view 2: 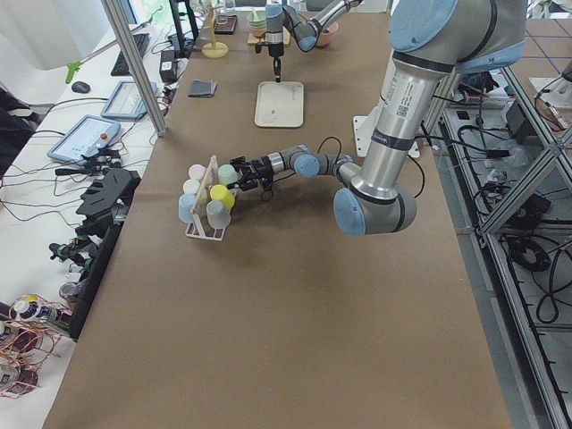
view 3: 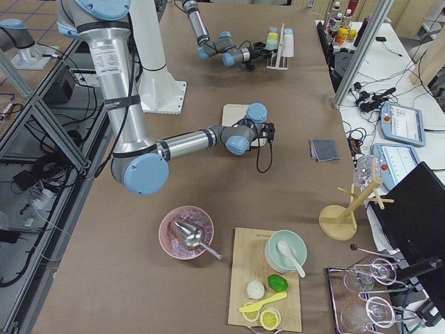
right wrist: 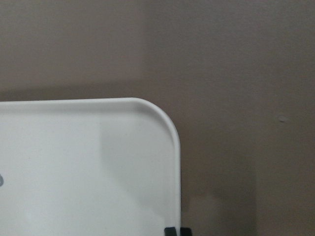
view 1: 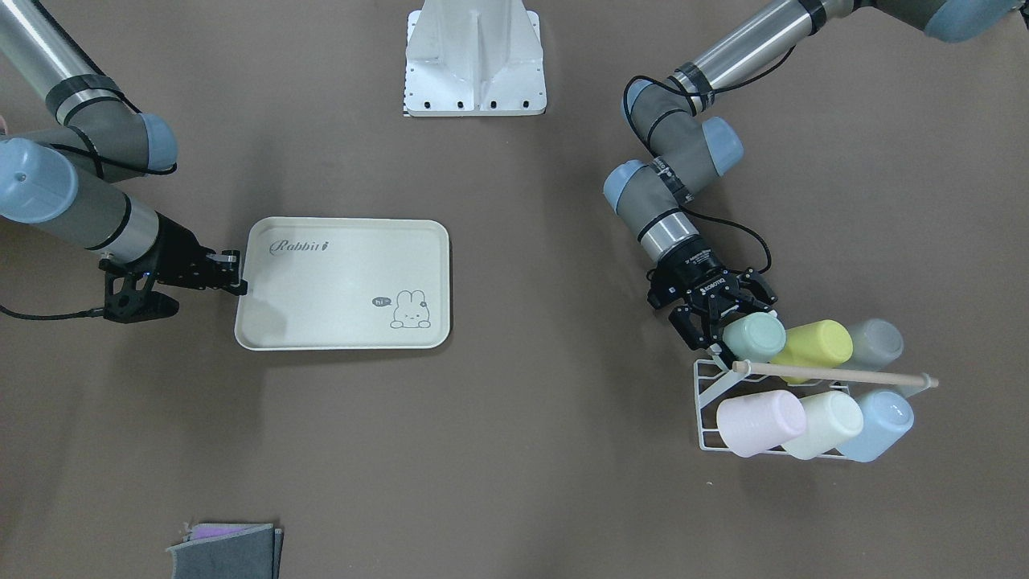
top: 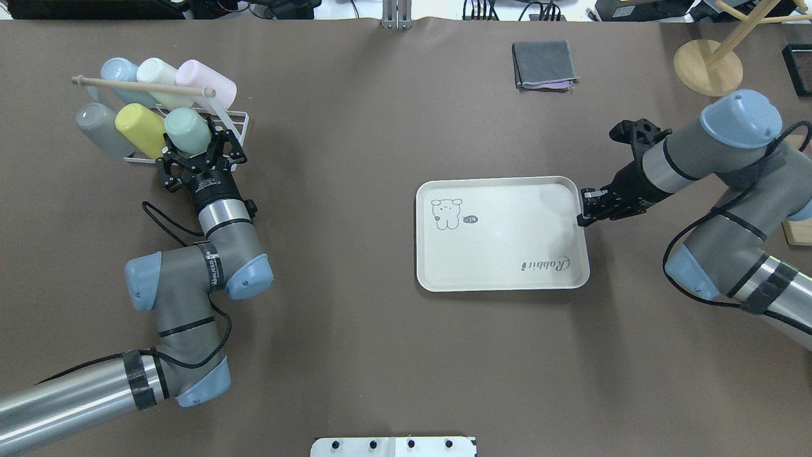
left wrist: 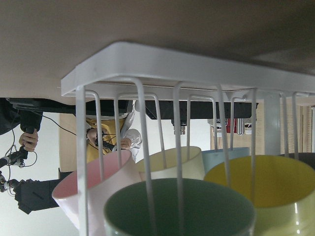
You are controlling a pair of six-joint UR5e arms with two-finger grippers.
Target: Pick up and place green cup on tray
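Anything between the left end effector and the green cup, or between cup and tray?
Nothing between the left end effector and green cup: its fingers flank it. The table is bare up to the tray. Only the rack wire inside the cup and wooden bar nearby constrain extraction.

Brown table (top: 355, 95): tray (top: 501, 254), rack (top: 235, 116) (cloth (top: 544, 63) too).

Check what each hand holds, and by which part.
Right hand seems to pinch the short-edge rim of the cream rectangular tray. Left hand straddles the mouth end of the mint-green plastic cup; closure unclear.
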